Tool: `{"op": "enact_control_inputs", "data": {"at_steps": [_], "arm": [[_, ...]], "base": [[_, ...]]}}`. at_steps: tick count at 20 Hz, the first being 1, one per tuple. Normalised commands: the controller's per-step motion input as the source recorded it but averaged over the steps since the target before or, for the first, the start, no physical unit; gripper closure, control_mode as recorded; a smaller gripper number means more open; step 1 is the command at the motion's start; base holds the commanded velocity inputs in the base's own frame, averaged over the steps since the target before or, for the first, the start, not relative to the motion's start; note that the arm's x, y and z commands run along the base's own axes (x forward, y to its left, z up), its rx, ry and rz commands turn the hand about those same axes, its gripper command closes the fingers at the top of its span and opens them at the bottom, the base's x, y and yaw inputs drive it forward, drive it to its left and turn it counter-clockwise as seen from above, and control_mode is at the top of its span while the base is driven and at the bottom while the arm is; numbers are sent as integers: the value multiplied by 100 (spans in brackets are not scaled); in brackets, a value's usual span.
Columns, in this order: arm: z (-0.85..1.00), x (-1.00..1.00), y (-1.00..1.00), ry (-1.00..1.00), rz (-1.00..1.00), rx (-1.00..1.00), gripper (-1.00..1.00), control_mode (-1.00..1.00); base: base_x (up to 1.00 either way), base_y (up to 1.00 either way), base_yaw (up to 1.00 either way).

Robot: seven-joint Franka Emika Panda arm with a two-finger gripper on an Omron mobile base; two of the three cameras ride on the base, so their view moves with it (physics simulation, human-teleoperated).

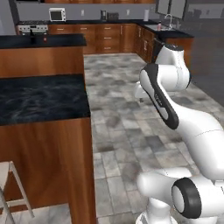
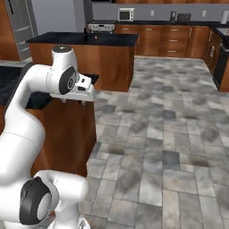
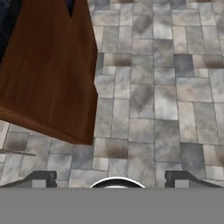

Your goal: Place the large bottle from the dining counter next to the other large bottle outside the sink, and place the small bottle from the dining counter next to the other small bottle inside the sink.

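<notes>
The dining counter [image 1: 41,98] [image 2: 9,76], with a black veined top and reddish wood sides, runs along the left. On its far section stand a small dark upright shape [image 1: 33,38], which looks like the large bottle, and a tiny reddish one [image 1: 45,39], which looks like the small bottle; both are too far off to make out. The sink [image 1: 162,27] with its faucet sits in the back right counter. My gripper [image 2: 75,103] [image 3: 112,178] hangs open and empty, pointing down over the floor beside the counter's wooden end [image 3: 48,74].
Grey tiled floor [image 1: 127,113] stretches between the island and the back cabinets [image 1: 109,37]. A stove [image 1: 33,27] and microwave [image 1: 57,14] are at the back wall, and a fridge [image 2: 20,27] stands at the left. A pale stool [image 1: 8,183] stands by the near counter corner.
</notes>
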Motion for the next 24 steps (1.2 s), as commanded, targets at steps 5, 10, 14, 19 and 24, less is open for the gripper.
{"op": "enact_control_inputs", "data": {"at_steps": [5,10,14,19,24], "arm": [[0,0,0,0,0,0,-100,100],[0,0,0,0,0,0,-100,100],[0,0,0,0,0,0,-100,100],[0,0,0,0,0,0,-100,100],[0,0,0,0,0,0,-100,100]], "base": [[54,-95,0],[93,-81,-5],[100,-63,-8],[100,-49,-11],[100,-31,-12]]}}
